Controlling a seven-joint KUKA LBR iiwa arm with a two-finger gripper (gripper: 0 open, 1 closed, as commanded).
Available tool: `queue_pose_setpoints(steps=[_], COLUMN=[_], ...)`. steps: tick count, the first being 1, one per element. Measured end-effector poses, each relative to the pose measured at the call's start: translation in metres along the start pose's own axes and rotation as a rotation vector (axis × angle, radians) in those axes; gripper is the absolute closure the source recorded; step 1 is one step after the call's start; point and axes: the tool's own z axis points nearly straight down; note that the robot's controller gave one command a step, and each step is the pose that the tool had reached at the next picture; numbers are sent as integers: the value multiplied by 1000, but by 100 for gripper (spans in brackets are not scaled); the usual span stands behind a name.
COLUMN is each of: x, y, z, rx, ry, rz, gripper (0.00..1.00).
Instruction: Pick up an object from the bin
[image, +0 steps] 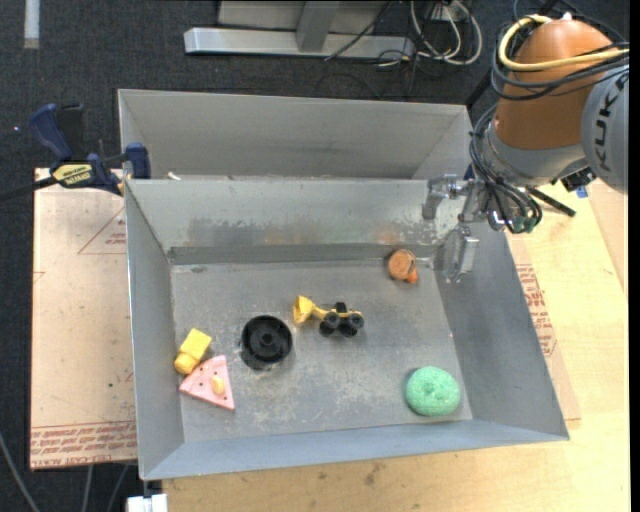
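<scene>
The gripper hung at the back right of the grey bin, close to the right wall. Its two fingers looked spread apart, and nothing was between them. The arm's orange cover and cables sat above it, past the bin's right rim.

Just to the left of the gripper, but not touching it, lay a small orange lump. It sat on the floor of the bin, right where the floor meets the back wall. The lump was nearly round, so it was hard to tell if it had a long side. A little darker bit stuck out at its lower right, toward the gripper.

The other things were well apart from the gripper. A yellow and black toy lay in the middle of the floor, lying long from left to right. A black round piece was next to it on the left. Further left were a yellow block and a pink wedge with yellow spots, touching each other. A green fuzzy ball sat near the front right corner.
</scene>
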Motion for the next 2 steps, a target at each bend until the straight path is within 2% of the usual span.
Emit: queue_pose_setpoints(steps=[1,2], x=[-1,18], y=[0,47], z=[-5,36], rx=[1,2], ry=[-8,-12], rz=[-1,46], gripper=[0,0])
